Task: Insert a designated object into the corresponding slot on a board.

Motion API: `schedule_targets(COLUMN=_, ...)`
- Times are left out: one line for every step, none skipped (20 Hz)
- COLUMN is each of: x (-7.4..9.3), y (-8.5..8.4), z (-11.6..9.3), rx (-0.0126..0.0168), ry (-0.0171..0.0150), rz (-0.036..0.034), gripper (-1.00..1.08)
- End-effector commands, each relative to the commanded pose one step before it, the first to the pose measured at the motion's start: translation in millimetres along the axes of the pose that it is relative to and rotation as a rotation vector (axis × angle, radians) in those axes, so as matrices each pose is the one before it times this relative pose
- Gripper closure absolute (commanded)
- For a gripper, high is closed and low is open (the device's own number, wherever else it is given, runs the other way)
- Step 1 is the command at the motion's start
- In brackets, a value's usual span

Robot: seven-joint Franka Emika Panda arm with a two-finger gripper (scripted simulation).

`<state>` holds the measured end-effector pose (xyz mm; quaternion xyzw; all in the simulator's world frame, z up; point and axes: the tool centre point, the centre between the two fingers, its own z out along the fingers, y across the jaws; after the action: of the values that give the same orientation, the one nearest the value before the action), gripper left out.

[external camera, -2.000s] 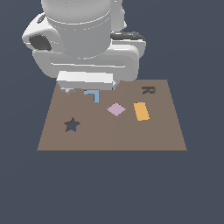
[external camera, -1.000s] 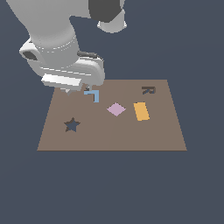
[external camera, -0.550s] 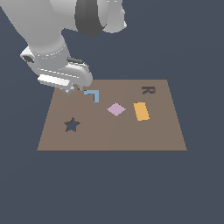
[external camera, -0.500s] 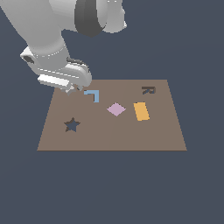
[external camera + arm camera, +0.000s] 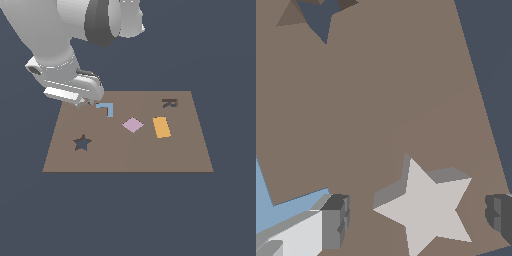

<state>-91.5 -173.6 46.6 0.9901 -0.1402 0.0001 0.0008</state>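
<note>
A pale grey star-shaped piece (image 5: 426,205) lies flat on the tan-brown board (image 5: 150,155) near its far corner at the exterior view's left. My gripper (image 5: 86,103) hangs low over that corner and hides the piece in the exterior view. In the wrist view my gripper (image 5: 418,215) is open, and its dark fingertips (image 5: 336,220) stand on either side of the star with a gap on each side. The slot (image 5: 82,142), a dark star-shaped cutout, lies nearer the front on the exterior view's left, and part of the slot (image 5: 321,15) shows at the wrist picture's edge.
On the board are a blue L (image 5: 105,108) right beside the gripper, a pink diamond (image 5: 133,124), an orange rectangle (image 5: 161,127) and a dark R cutout (image 5: 169,103). The arm's bulky white links (image 5: 75,30) rise above the far left corner.
The arm has swung toward the exterior view's left, off the blue L, and the gripper has come down to the board's far left corner.
</note>
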Motion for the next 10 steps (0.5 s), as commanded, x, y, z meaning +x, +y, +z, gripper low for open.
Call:
schedule_targets(x=-0.86, y=1.16, z=8.38, rx=0.00066, ry=-0.00082, rz=0.00173, gripper=-0.92)
schedule_targets(x=-0.20, y=0.40, z=2.96, rx=0.00028, ry=0.00014, rz=0.00062, gripper=-0.92)
schedule_targets(x=-0.17, y=0.29, z=2.31, rx=0.00020, ry=0.00009, rz=0.00044, gripper=-0.92)
schedule_targets(x=-0.13, y=0.27, z=1.64, rx=0.00019, ry=0.00009, rz=0.00044, gripper=-0.92)
schedule_targets(x=-0.07, y=0.02, z=1.01, rx=0.00000, ry=0.00000, rz=0.00000, gripper=-0.92)
schedule_targets(x=-0.03, y=0.01, z=0.34, rx=0.00000, ry=0.00000, rz=0.00000, gripper=-0.92)
schedule_targets(x=0.00, y=0.00, z=0.00, rx=0.00000, ry=0.00000, rz=0.00000, gripper=1.08)
schedule_targets(x=0.00, y=0.00, z=0.00, rx=0.00000, ry=0.00000, rz=0.00000, gripper=1.08)
schedule_targets(x=0.00, y=0.00, z=0.00, rx=0.00000, ry=0.00000, rz=0.00000, gripper=1.08)
schedule_targets(x=0.00, y=0.00, z=0.00, rx=0.00000, ry=0.00000, rz=0.00000, gripper=1.08)
